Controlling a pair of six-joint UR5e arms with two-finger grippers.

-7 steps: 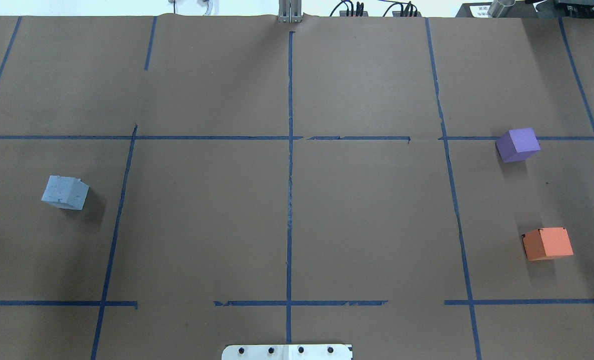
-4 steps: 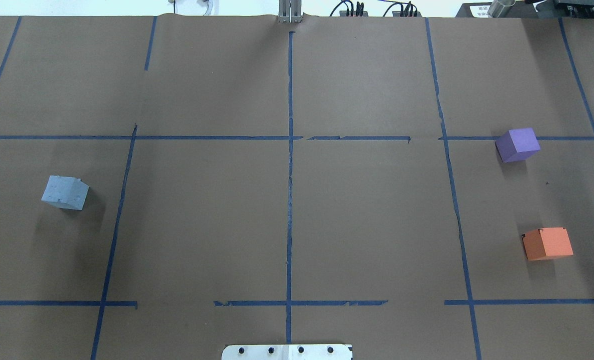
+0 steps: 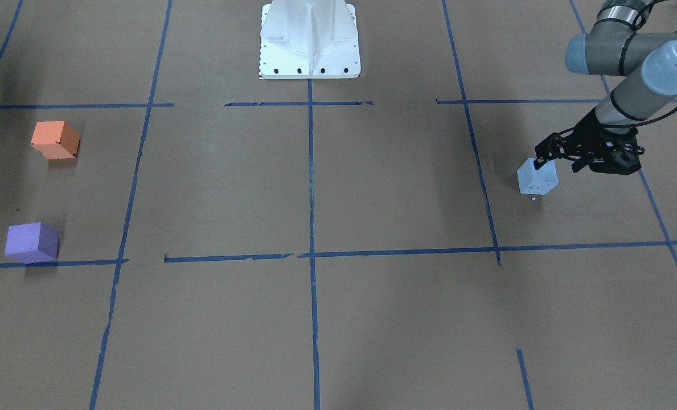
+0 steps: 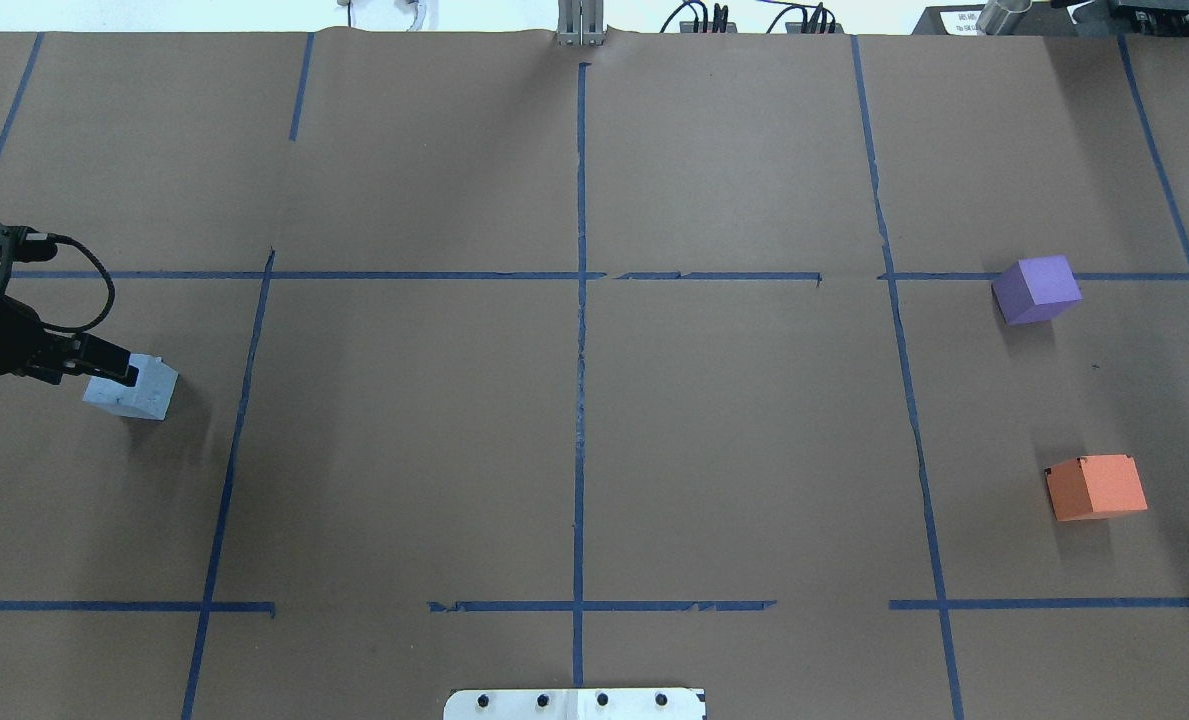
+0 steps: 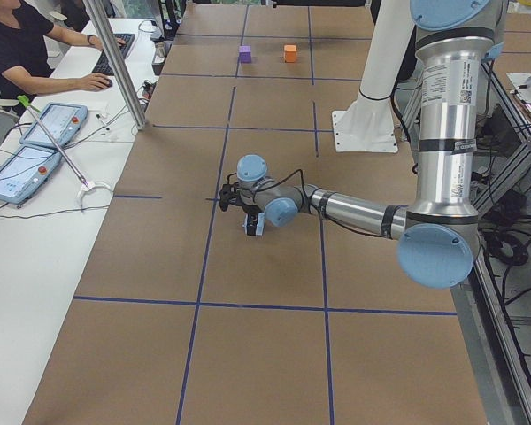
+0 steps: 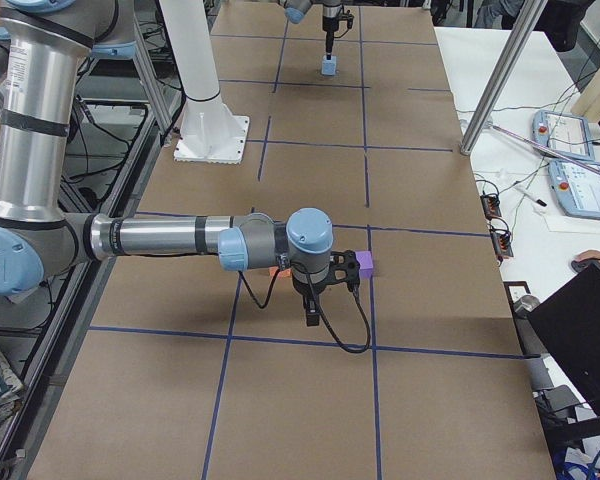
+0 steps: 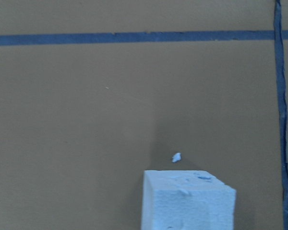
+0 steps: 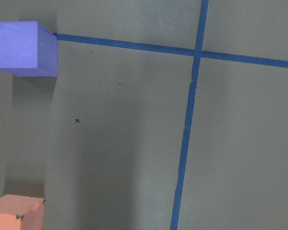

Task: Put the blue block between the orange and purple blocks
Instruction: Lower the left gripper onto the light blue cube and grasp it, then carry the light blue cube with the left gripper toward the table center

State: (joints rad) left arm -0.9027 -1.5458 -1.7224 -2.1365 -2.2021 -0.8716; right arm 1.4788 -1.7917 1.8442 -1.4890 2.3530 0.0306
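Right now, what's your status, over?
Left gripper at blue block, grasp unconfirmed. Right gripper near purple block and orange block, state unclear. Blue block sits on table, far from right gripper. Nothing seen between them.

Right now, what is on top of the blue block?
The left gripper hangs over one edge of the blue block; the rest of its top is bare. Whether the gripper touches the block is hidden.

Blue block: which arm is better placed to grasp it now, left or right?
Left. The left gripper is right at the blue block, near its top, while the right gripper hangs at the table's other end by the purple block and orange block.
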